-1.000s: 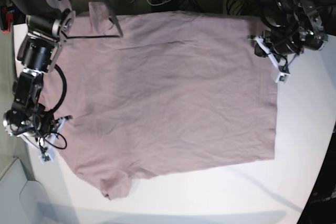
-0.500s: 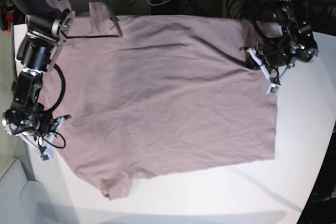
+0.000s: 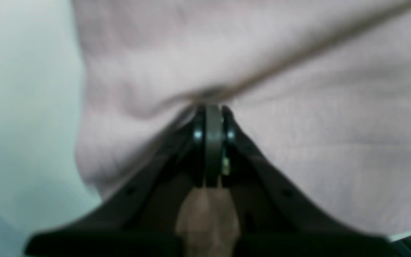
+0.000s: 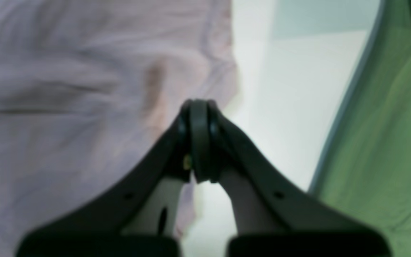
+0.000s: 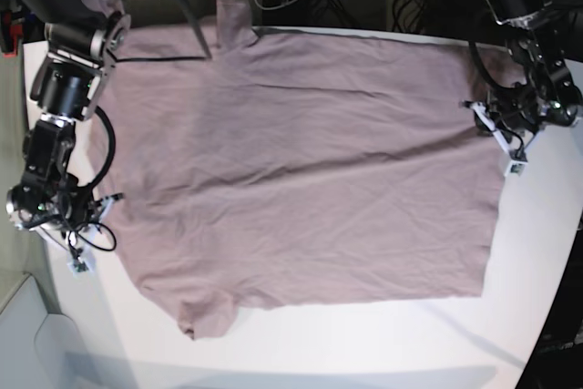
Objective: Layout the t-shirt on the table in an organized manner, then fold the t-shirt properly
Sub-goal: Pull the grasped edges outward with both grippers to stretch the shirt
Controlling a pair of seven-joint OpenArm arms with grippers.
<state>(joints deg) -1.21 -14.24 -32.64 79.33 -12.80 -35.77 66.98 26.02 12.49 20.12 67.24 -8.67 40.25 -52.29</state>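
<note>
The white bench point(image 5: 383, 334) carries the t-shirt point(image 5: 301, 170) spread nearly flat between the two arms. The left claw point(image 3: 209, 107) is closed, its tips against a raised ridge of cloth that it seems to pinch, though the blur leaves that unsure. The right claw point(image 4: 198, 103) is closed too, at the shirt's opposite edge, bare bench just beside it.

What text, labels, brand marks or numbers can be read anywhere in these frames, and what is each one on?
None can be read.
The t-shirt is plain, with no print or visible label.
The table carries no markings.
Small white tags hang by the left gripper and the right gripper; too small to tell whether they bear any text.
Both wrist views are too blurred to show any lettering.
</note>
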